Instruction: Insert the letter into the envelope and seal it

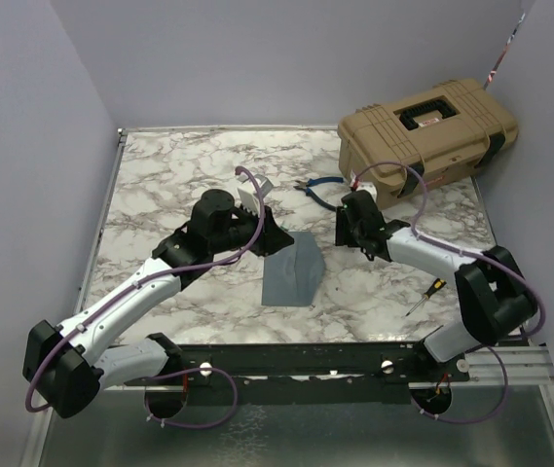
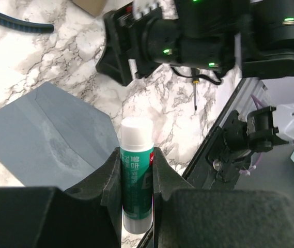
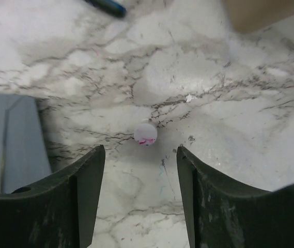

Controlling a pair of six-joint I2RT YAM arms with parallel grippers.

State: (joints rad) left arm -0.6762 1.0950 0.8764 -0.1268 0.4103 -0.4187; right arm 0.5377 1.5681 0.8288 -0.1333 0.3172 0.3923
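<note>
The grey-blue envelope (image 1: pixel 293 270) lies flat on the marble table between the arms. It also shows in the left wrist view (image 2: pixel 48 139) and at the left edge of the right wrist view (image 3: pixel 12 139). The letter is out of view. My left gripper (image 1: pixel 262 229) (image 2: pixel 136 155) hovers at the envelope's far edge, shut on a green glue stick (image 2: pixel 136 170) with a white end. My right gripper (image 1: pixel 348 226) (image 3: pixel 140 155) is open and empty, low over the table right of the envelope. A small white cap (image 3: pixel 145 133) stands just ahead of its fingers.
A tan hard case (image 1: pixel 427 131) stands at the back right. Blue-handled pliers (image 1: pixel 317 192) lie in front of it. A small screwdriver (image 1: pixel 424 297) lies near the right arm's elbow. Grey walls close in the table on both sides.
</note>
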